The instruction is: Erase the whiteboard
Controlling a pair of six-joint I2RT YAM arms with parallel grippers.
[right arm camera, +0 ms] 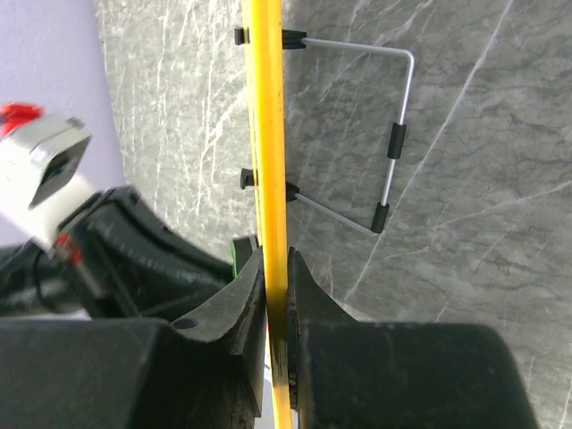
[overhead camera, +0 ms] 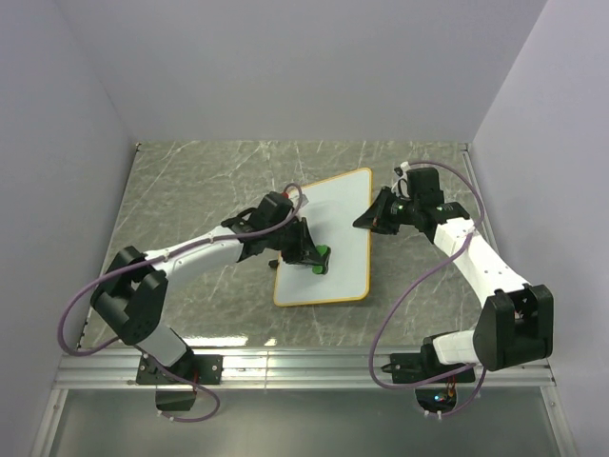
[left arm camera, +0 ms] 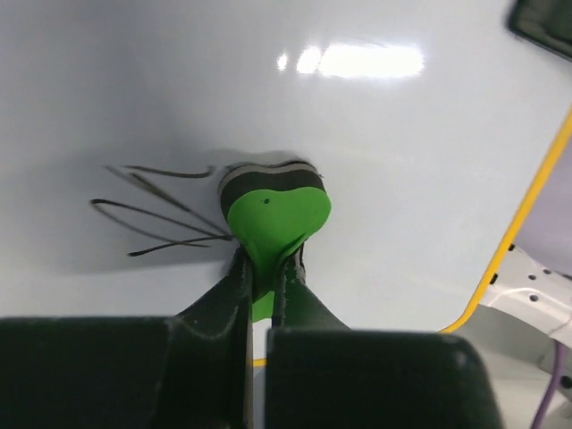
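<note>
The whiteboard [overhead camera: 344, 205], white with an orange-yellow rim, lies slantwise in the middle of the table. My left gripper [overhead camera: 317, 255] is shut on a green eraser [overhead camera: 323, 257] near the board's near-left part. In the left wrist view the eraser [left arm camera: 277, 216] presses its dark pad on the whiteboard [left arm camera: 402, 179] right beside thin dark scribbles [left arm camera: 152, 214]; my left gripper [left arm camera: 265, 264] pinches its narrow waist. My right gripper [overhead camera: 367, 219] is shut on the board's right edge. In the right wrist view the rim [right arm camera: 265, 134] runs edge-on between the right gripper's [right arm camera: 276, 268] jaws.
A grey wire stand [right arm camera: 398, 134] hangs from two black clips [right arm camera: 290, 38] on the board's back. The marbled grey table [overhead camera: 190, 190] is closed in by pale walls left, right and behind. A metal rail [overhead camera: 304, 367] runs along the near edge.
</note>
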